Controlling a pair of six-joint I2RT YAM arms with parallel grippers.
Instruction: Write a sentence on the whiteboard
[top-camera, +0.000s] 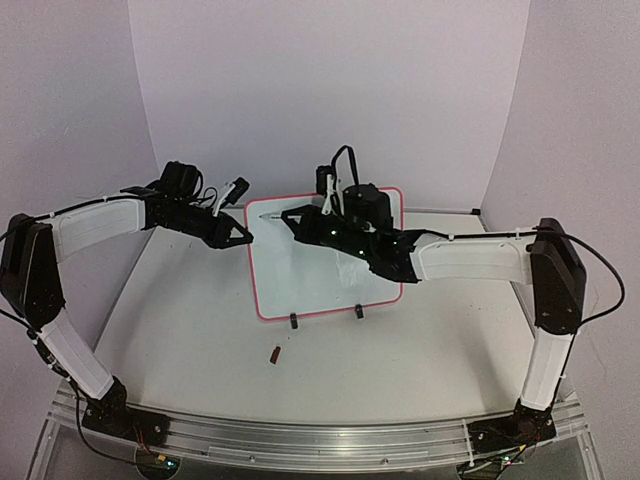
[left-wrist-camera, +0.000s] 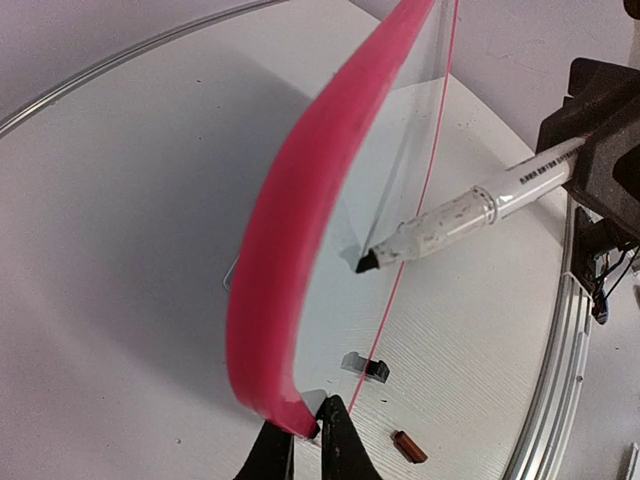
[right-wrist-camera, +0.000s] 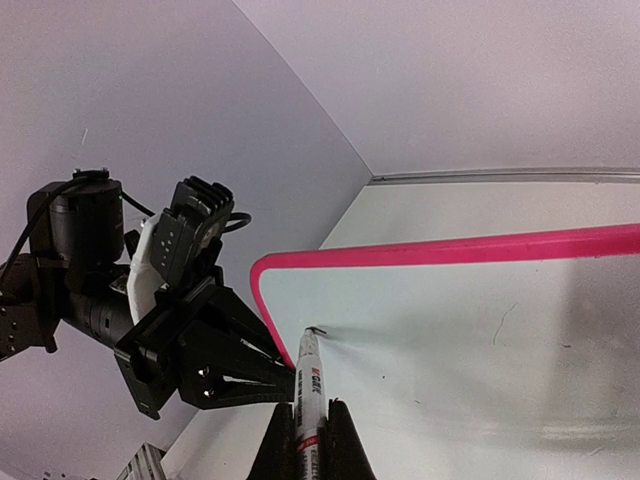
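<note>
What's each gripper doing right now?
Left gripper: closed on the whiteboard edge.
Right gripper: closed, holding the marker.

Overhead from behind the arms, looking down across the table; wrist views close in, sharing the whiteboard edge and marker tip.

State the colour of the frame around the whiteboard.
Pink-red; the whiteboard frame shows best in the left wrist view.
</note>
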